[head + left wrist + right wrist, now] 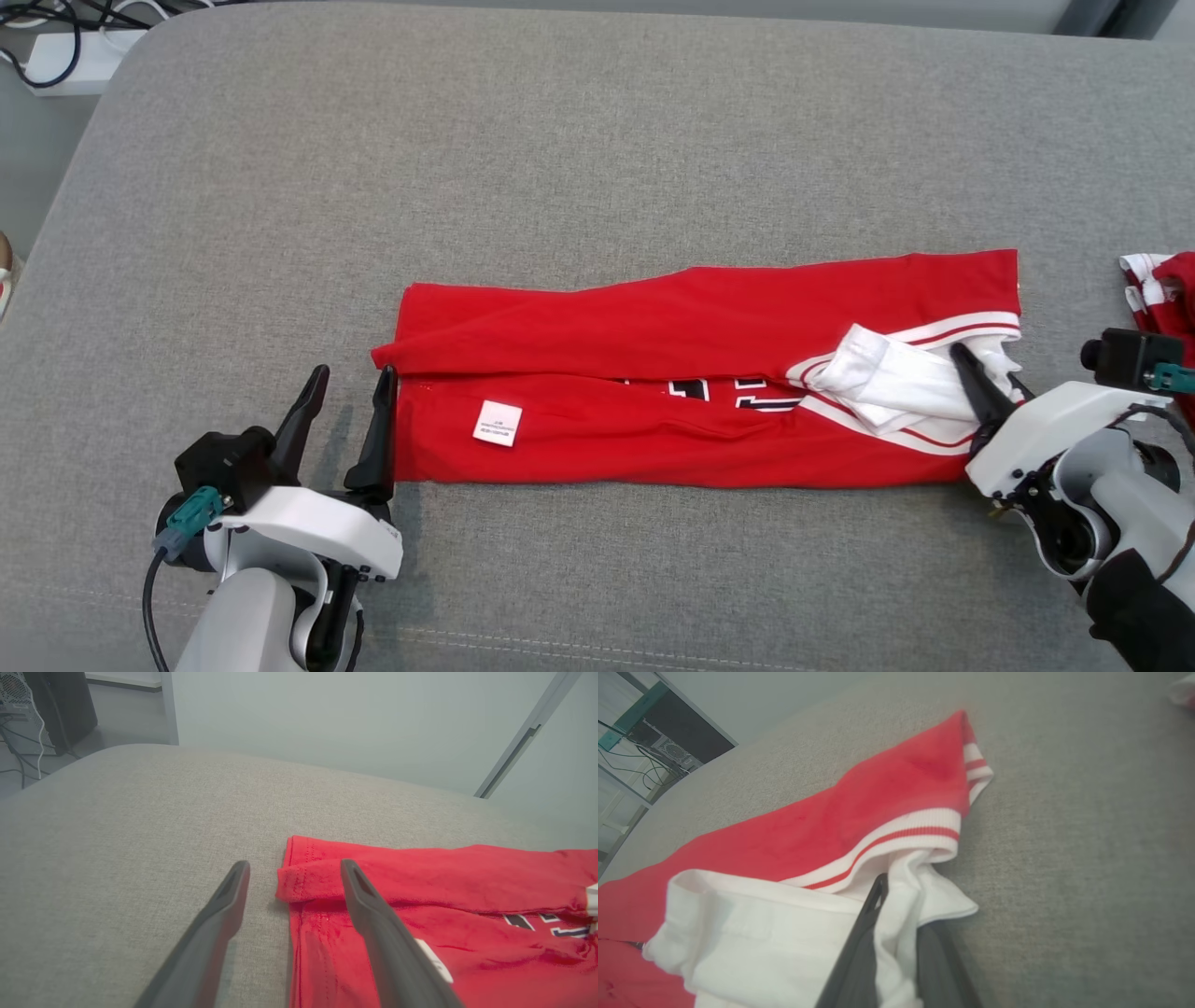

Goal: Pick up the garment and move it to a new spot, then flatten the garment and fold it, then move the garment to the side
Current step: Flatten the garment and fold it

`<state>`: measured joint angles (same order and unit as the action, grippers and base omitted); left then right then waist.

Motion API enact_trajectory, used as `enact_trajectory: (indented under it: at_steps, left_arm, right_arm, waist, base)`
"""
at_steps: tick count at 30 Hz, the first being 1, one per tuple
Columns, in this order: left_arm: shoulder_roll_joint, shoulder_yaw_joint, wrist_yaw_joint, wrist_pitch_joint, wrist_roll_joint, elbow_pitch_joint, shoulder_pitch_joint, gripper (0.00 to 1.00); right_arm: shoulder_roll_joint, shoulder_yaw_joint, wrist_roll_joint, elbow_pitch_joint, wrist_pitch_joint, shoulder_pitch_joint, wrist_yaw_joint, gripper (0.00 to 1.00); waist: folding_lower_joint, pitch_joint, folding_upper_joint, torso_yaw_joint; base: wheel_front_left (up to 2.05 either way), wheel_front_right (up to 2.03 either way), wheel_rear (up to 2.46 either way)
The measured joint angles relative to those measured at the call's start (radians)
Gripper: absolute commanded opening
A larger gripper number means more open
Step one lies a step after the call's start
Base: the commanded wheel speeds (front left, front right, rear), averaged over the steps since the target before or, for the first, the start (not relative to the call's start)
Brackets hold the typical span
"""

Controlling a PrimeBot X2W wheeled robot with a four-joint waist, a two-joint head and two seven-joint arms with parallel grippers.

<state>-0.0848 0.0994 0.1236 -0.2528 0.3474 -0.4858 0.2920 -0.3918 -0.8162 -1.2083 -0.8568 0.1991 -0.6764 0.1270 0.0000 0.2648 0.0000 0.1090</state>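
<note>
The garment (672,317) is a red shirt with white striped trim, folded into a long strip across the grey cushion (560,140). A small white label (497,423) shows near its left end. My left gripper (354,375) stands open at that left end, and in the left wrist view one finger lies over the red hem (299,882) while the other hangs above bare cushion. My right gripper (980,373) is at the right end, shut on the white collar fabric (784,933). There one finger (873,905) lies on top and the other is partly under the cloth.
Another red and white cloth (1162,289) lies at the cushion's right edge. A power strip with cables (65,56) sits on the floor past the far left corner. A computer tower (18,714) stands beyond the cushion. Bare grey cushion stretches behind the garment.
</note>
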Motion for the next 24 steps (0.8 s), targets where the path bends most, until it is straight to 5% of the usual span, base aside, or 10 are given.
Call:
enact_trajectory:
  at_steps: [11, 24]
  left_arm:
    - [0.001, -0.002, 0.0, 0.0, 0.015, -0.002, -0.03, 1.0]
    - [0.012, 0.03, 0.0, 0.0, 0.026, -0.019, -0.069, 1.0]
  right_arm:
    - [-0.071, 0.026, -0.028, -0.024, 0.039, 0.0, 0.001, 0.0]
    - [-0.097, -0.132, 0.014, 0.304, 0.006, -0.019, -0.001, 0.0]
  waist:
    - [0.0, -0.04, 0.0, -0.033]
    - [0.0, -0.114, 0.0, -0.057]
  base:
    - [0.0, 0.0, 0.0]
    - [0.0, 0.0, 0.0]
